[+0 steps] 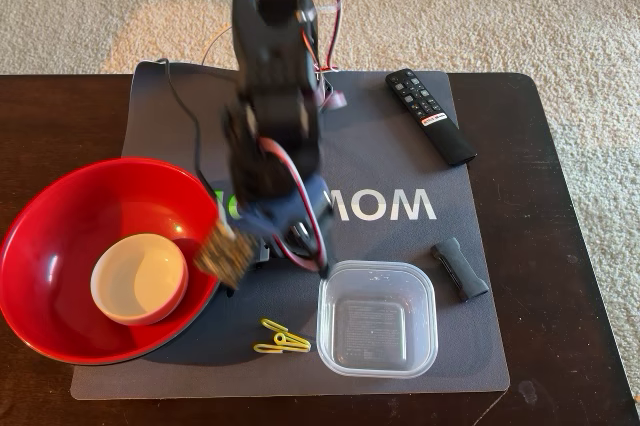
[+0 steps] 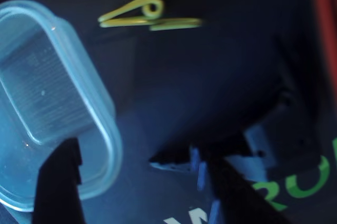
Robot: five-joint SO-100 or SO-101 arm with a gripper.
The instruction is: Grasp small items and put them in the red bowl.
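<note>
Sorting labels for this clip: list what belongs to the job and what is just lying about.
Job:
red bowl
small white bowl, already inside it
clear tub
yellow clips
black remote
ridged bar
gripper

Lying about:
grey mat
dark table
carpet

Red bowl (image 1: 60, 246), glossy, dark rim, sits at left in the fixed view; small white bowl (image 1: 139, 278) upright inside it. Clear square tub (image 1: 377, 318) empty, upright, near centre. Yellow clips (image 1: 281, 338) just left of tub. Black remote (image 1: 430, 115) far right. Short ridged black bar (image 1: 460, 269) right of tub.
</note>
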